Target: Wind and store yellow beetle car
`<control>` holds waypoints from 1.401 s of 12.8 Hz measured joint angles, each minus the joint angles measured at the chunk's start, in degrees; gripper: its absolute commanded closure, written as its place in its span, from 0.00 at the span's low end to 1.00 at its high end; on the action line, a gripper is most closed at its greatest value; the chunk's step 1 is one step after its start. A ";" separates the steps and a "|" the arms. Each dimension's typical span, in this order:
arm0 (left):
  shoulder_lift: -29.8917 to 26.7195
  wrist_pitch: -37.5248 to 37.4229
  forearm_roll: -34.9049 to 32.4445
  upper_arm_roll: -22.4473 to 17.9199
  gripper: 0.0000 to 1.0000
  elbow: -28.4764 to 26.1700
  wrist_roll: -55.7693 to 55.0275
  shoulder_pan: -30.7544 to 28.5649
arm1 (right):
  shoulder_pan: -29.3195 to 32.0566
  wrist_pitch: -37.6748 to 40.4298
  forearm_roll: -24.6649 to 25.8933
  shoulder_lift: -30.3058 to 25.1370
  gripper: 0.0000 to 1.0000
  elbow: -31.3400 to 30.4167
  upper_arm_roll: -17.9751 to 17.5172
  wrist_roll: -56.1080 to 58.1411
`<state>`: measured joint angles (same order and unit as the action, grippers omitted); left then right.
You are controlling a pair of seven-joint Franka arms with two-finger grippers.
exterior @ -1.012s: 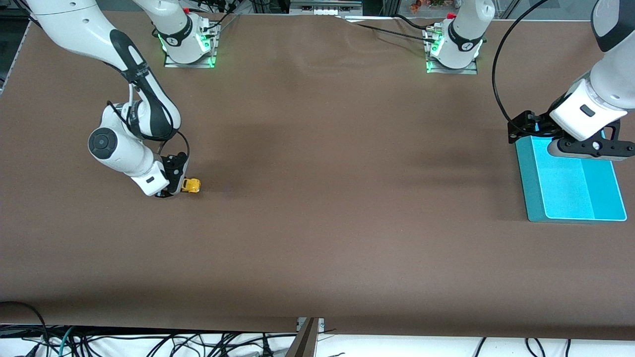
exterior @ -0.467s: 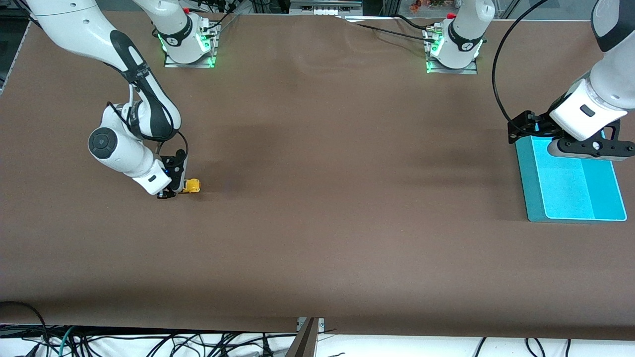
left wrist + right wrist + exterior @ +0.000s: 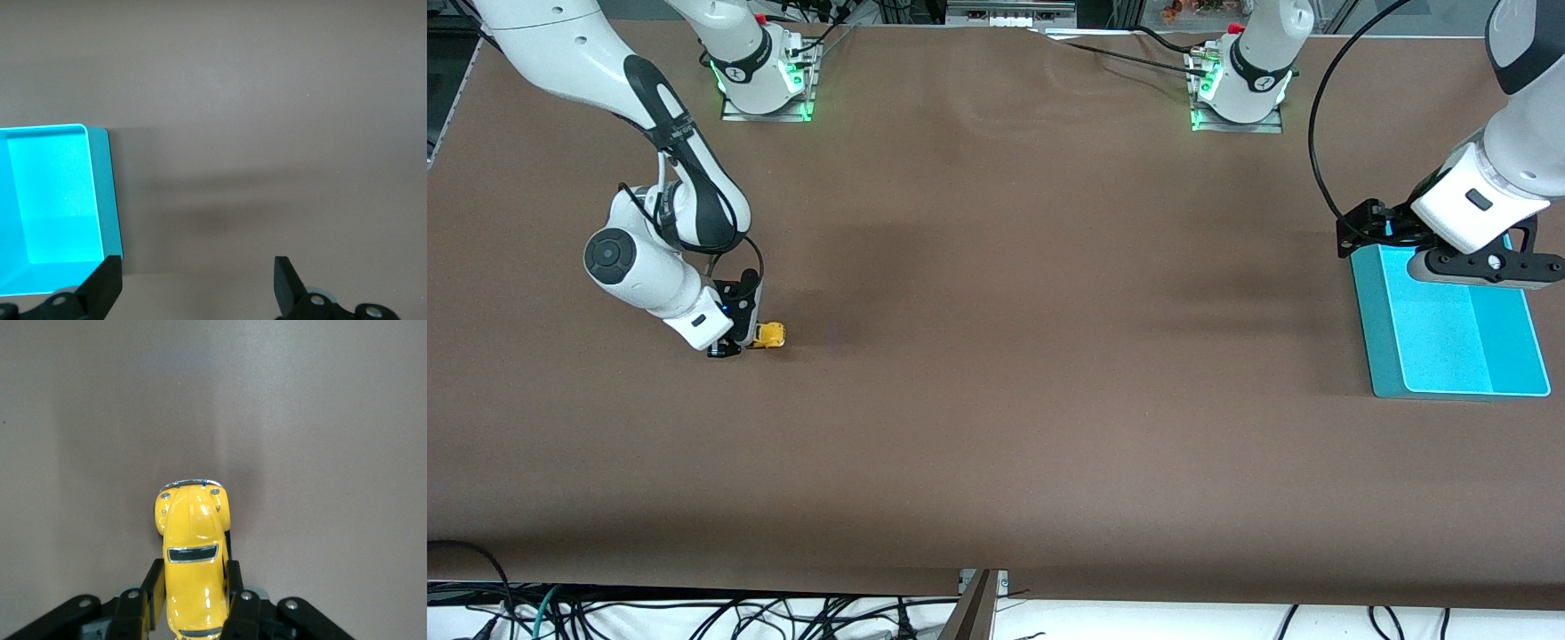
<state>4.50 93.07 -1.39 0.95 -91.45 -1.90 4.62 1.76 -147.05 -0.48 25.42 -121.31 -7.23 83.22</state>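
Fingers of our right gripper (image 3: 195, 603) clamp the yellow beetle car (image 3: 193, 553) on the table (image 3: 996, 356), positioned for winding; our left gripper (image 3: 200, 287) waits, fingers apart, over the turquoise tray (image 3: 1449, 342) at three o'clock.

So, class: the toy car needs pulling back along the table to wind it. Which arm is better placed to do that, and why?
Right. The right gripper is shut on the yellow car, which sits on the table. The left gripper hangs open over the blue tray at the table's left-arm end.
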 measured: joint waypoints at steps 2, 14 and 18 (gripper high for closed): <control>0.15 0.00 0.00 0.00 0.00 0.00 0.00 0.00 | 0.27 -0.04 0.00 0.01 0.80 0.00 0.00 0.00; 0.33 0.00 0.00 0.00 0.00 0.00 0.00 0.00 | 8.99 -0.10 0.00 0.18 0.80 0.10 -0.01 10.45; 0.33 0.00 0.00 0.00 0.00 0.00 0.00 0.00 | 13.58 -0.11 -0.01 0.61 0.80 0.78 -0.05 16.84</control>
<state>4.83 93.07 -1.39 0.95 -91.45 -1.90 4.61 15.33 -147.17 -0.50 26.03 -120.53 -7.27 100.06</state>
